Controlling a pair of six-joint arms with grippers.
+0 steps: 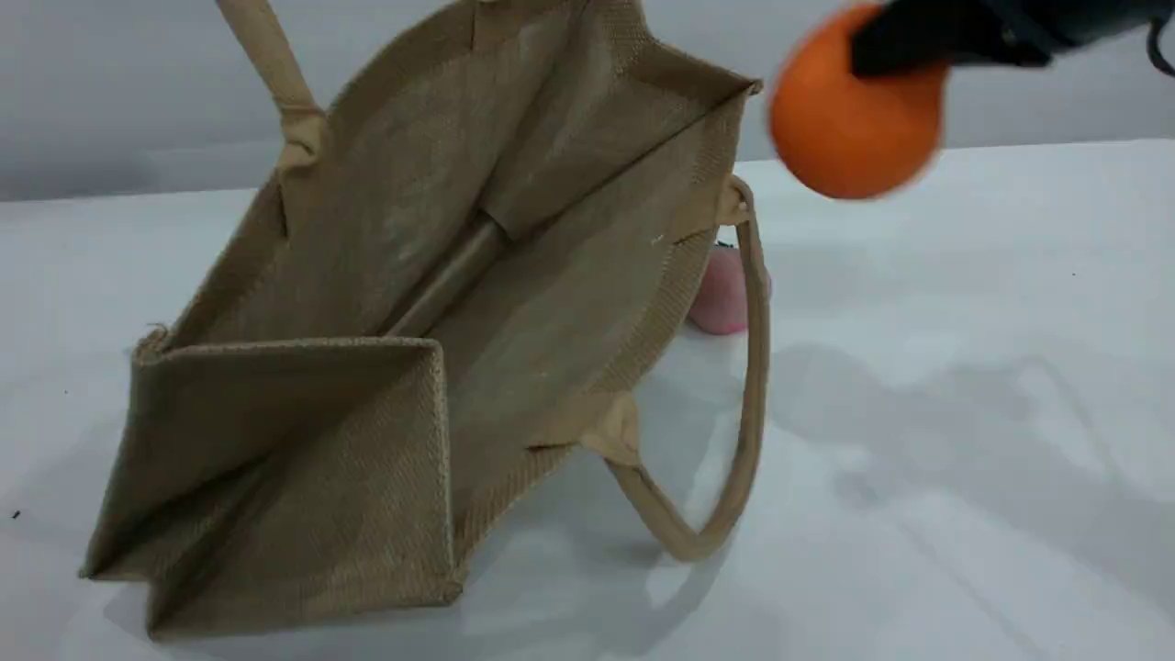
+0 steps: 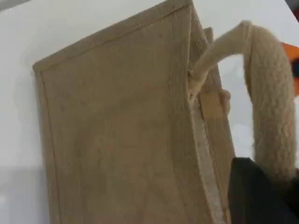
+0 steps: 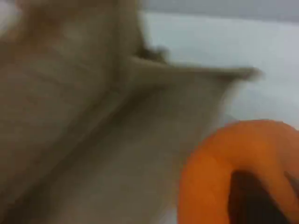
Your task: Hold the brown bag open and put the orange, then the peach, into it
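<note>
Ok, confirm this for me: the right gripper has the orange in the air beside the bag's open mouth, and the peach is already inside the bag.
Not quite. The peach isn't inside; the scene view shows it on the table behind the brown bag, outside its wall. The rest holds: the right gripper holds the orange aloft beside the open mouth.

Blurred throughout. Bag point(image 3: 93, 130) across the left and centre, tan woven cloth, one top corner jutting right. Orange point(image 3: 219, 172) at bottom right, just beside the bag's edge, with a dark finger point(image 3: 254, 198) pressed on its near face. White table point(image 3: 243, 46) behind, upper right.
</note>
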